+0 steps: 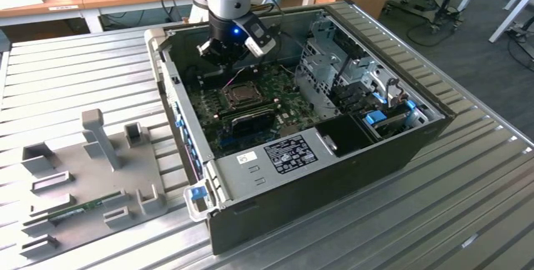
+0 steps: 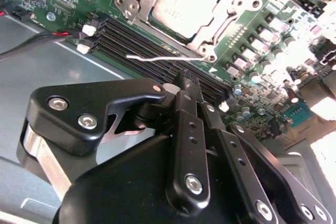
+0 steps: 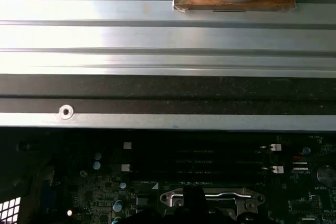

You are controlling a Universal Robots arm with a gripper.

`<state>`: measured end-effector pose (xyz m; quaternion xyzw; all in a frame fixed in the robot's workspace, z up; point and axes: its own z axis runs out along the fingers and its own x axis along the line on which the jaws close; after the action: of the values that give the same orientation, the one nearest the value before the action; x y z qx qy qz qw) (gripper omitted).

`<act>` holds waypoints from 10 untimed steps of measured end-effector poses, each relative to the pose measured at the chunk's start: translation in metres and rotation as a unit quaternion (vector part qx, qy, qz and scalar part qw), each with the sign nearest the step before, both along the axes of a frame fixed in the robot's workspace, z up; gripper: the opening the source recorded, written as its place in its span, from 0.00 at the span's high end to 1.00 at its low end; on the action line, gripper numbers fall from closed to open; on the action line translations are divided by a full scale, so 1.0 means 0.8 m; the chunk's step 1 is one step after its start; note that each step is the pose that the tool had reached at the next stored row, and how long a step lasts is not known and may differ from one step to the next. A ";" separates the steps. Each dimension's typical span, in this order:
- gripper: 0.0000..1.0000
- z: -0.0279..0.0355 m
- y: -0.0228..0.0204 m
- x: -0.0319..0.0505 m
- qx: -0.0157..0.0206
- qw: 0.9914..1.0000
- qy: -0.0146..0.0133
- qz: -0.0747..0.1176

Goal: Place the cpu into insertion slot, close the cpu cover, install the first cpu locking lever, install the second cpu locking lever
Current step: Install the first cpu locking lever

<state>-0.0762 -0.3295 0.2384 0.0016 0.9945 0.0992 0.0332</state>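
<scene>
Your jaws are pressed together on nothing, hanging over the memory slots point(image 2: 113, 35) just beside the insertion slot point(image 2: 127, 3). The cpu point(image 2: 184, 1) lies in that slot, the cpu cover point(image 2: 236, 6) flat around it, one thin wire lever point(image 2: 157, 57) sticking out sideways

The exterior view is looking steeply down from a distance, taking in the whole open black computer case point(image 1: 334, 182) on the ribbed metal tabletop point(image 1: 75, 64). The second wrist view is peering close past the black gripper point(image 2: 186, 80) at the silver-framed square insertion slot point(image 2: 231, 11). The first wrist view is sharing that slot, facing out over the case wall point(image 3: 157, 95).
</scene>
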 end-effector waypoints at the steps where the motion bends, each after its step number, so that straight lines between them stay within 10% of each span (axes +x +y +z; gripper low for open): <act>1: 0.90 -0.0003 0.0002 0.001 0.000 1.000 0.000 0.000; 10: 0.90 -0.0029 0.0024 0.007 0.000 1.000 0.000 0.000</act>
<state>-0.0707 -0.3275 0.2361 0.0017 0.9945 0.0995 0.0332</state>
